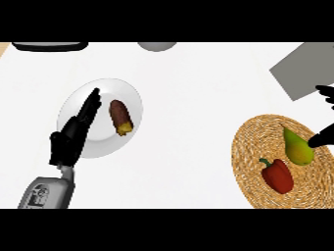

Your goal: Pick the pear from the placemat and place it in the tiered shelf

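The right hand (333, 131) comes in at the 3 o'clock edge of the view, open, with two dark digits spread apart. The lower one points down-left and its tip reaches the right side of the pear (297, 147). Whether it actually touches the fruit is hard to tell. Most of this hand is cut off by the edge.

The left hand (72, 139) shows at 8 o'clock, also open. Its fingers are straight and together, pointing toward 1 o'clock over the left part of a white plate (97, 95).

There are two holders on the white table (191, 112):
- **Woven placemat (250, 147):** round, at 4 o'clock, and it carries two things. The pear lies on its upper right part with its narrow end toward 11 o'clock. One red bell pepper (278, 175) lies just beside the pear, at its 7 o'clock.
- **Plate:** at 9 o'clock, and it carries one brown, elongated vegetable (120, 116) with a yellowish lower end. I cannot tell what kind it is.

A flat grey panel (310, 68) sits at 2 o'clock, tilted and cut off on the right. It may be part of the tiered shelf, but too little of it shows to say.

Two more items are clipped along the 12 o'clock edge. One is a dark-rimmed object (50, 46) toward 11 o'clock and the other a grey rounded one (157, 46).
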Robot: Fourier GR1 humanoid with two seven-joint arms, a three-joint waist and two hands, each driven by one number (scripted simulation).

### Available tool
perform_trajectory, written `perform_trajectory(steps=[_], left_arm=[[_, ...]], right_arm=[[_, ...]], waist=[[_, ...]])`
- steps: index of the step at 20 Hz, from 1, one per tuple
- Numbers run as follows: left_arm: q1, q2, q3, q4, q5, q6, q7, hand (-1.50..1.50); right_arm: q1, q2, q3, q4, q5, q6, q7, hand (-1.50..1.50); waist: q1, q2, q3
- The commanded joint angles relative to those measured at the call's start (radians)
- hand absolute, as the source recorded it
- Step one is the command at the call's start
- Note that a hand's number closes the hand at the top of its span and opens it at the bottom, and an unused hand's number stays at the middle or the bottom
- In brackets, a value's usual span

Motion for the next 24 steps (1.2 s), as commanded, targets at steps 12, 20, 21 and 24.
perform_trajectory(steps=[12,20,21,24], left_arm=[[0.003,-0.022,0.025,-0.04,-0.021,-0.027,0.039,0.0],[-0.022,-0.018,0.04,0.008,-0.043,-0.041,0.02,0.0],[0.033,-0.054,0.009,-0.038,-0.074,0.005,0.004,0.0],[0.006,-0.054,0.026,0.004,-0.057,-0.018,-0.006,0.0]], right_arm=[[0.054,0.069,-0.017,0.062,0.19,0.021,-0.123,-1.5],[0.05,0.149,-0.002,0.095,0.252,-0.009,-0.127,-1.5],[0.111,0.158,-0.012,0.039,0.254,-0.026,-0.136,-1.5],[0.113,0.173,-0.017,0.024,0.258,-0.003,-0.118,-1.5]], waist=[[0.0,0.0,0.0],[0.0,0.001,0.0],[-0.002,0.0,0.0],[-0.003,0.0,0.0]])
